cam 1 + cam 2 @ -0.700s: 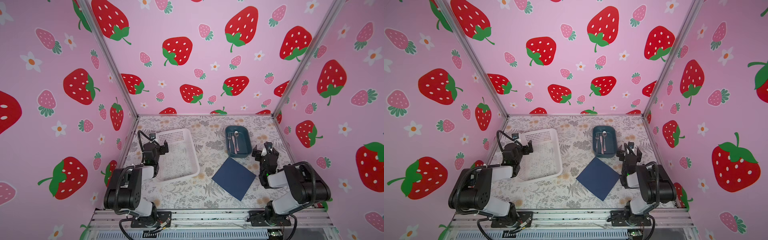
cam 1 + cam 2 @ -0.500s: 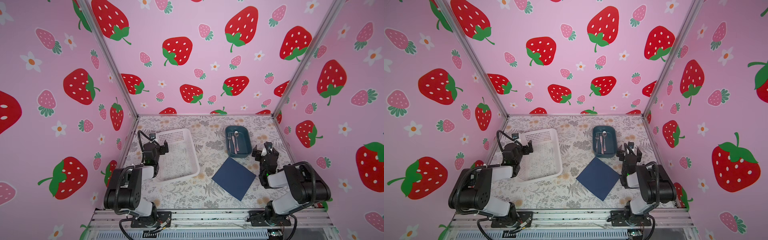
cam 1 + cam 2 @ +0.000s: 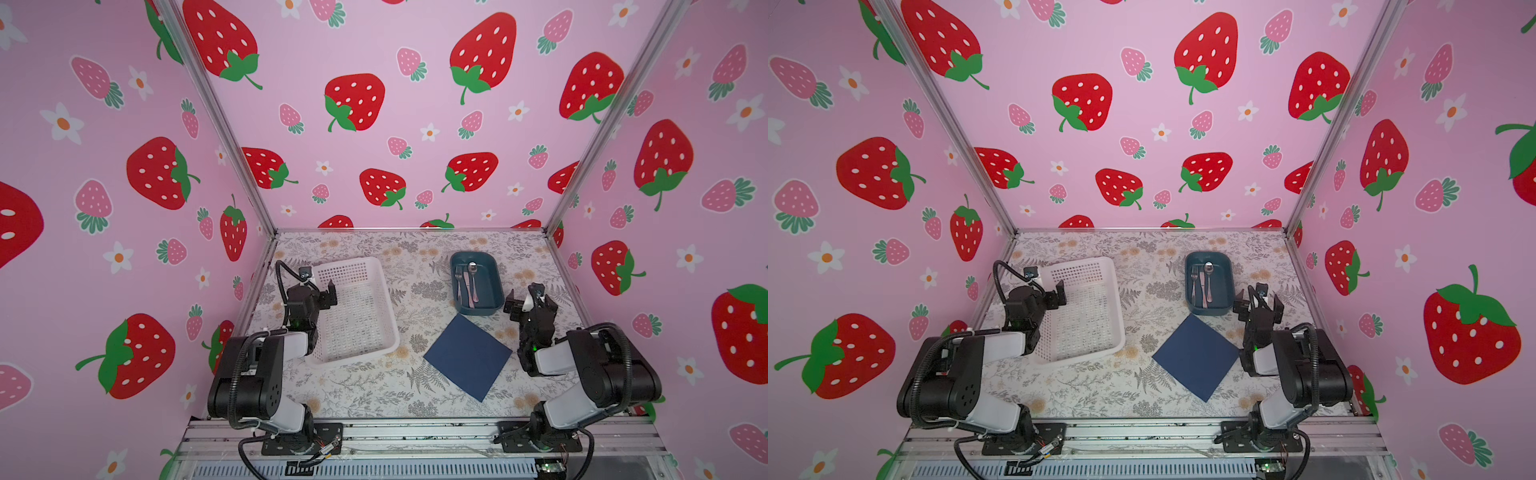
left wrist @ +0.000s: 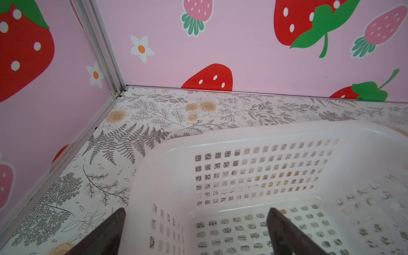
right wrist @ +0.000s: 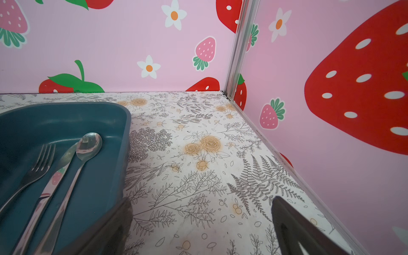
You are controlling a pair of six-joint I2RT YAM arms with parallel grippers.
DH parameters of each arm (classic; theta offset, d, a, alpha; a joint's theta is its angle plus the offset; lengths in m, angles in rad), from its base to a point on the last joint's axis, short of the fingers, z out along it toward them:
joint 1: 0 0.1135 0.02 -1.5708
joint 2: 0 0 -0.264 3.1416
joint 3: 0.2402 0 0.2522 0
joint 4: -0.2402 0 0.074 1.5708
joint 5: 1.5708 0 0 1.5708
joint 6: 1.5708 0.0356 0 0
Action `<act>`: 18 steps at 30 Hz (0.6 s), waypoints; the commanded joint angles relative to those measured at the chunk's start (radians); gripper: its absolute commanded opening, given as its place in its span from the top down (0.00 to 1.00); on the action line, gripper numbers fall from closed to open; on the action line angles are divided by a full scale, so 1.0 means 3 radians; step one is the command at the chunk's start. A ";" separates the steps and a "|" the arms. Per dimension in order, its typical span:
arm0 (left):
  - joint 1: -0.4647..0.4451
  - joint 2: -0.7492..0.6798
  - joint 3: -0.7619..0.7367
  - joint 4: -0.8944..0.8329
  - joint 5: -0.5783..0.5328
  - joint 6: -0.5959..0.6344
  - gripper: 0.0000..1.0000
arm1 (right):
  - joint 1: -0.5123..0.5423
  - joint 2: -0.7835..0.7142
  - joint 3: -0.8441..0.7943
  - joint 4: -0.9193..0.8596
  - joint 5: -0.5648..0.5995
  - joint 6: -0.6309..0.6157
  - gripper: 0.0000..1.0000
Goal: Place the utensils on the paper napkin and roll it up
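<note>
Three slim, shiny silver metal utensils, a fork, a knife and a spoon, lie side by side and lengthwise in a teal rounded plastic tray toward the back right of the floral-printed worktop. In both top views the fork is on the left, the knife in the middle and the spoon on the right, their heads toward the back wall. The right wrist view shows the same order: fork, knife, spoon. The thin, plain dark navy blue square paper napkin lies flat on the worktop just in front of the tray, turned like a diamond with one corner pointing at the tray's near end. It is bare, with nothing on it. The right hand hangs low beside the tray's near right corner, fingers spread wide and gripping nothing. In the right wrist view one finger stands right against the tray's outer wall, though contact cannot be told, and the other is over bare worktop. On the left sits a white perforated plastic basket, rectangular and slightly askew. The left hand hovers at its back left corner, likewise spread wide and gripping nothing. In the left wrist view the basket's corner wall runs between the two dark fingers, one outside, one over the inside.
</note>
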 commanded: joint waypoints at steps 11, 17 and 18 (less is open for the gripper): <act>0.0043 -0.0323 0.0037 -0.0767 0.0022 -0.0154 0.01 | -0.0003 -0.0155 0.0035 -0.0056 0.0009 0.0004 0.00; 0.0074 -0.0874 0.0179 -0.1401 -0.0196 -0.0504 0.01 | -0.0022 -0.0566 0.0463 -0.1266 0.0478 0.0339 0.00; 0.0072 -0.0971 0.0274 -0.1632 -0.0234 -0.0650 0.01 | -0.0021 -0.0630 0.0612 -0.1611 0.0556 0.0431 0.00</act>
